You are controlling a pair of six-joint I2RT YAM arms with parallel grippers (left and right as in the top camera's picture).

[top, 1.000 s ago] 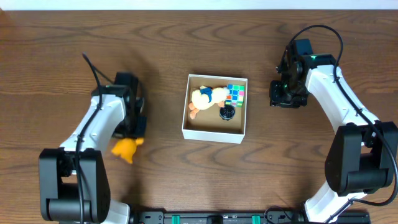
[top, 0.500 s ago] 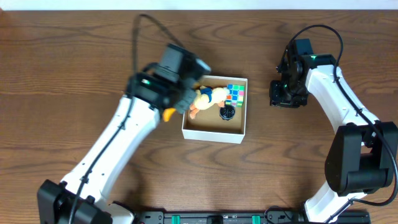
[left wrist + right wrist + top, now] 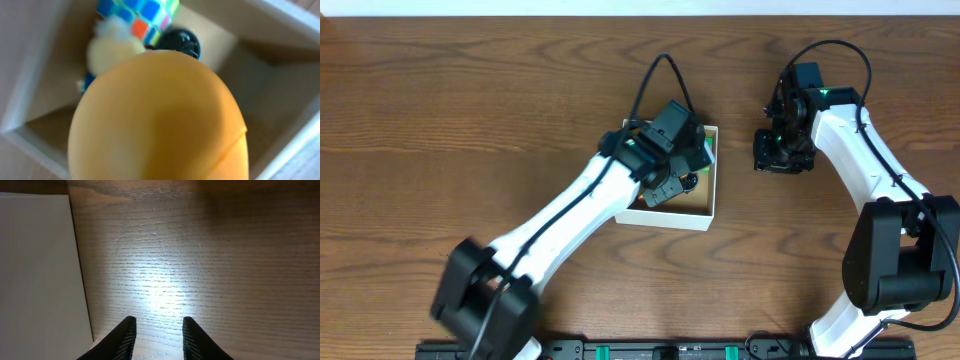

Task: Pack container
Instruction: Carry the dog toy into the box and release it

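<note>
On the brown wooden table [image 3: 440,90], the left gripper [image 3: 665,170] clamps a rounded orange toy [image 3: 160,120] above the square white cardboard container [image 3: 660,216]; the right gripper [image 3: 158,322] has its fingers apart.

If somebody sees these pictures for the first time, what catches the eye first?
A smooth rounded orange toy fills the left wrist view, hanging over the white square cardboard box that already holds a multicoloured cube. The right hand is open above the bare wooden table beside the box.
</note>
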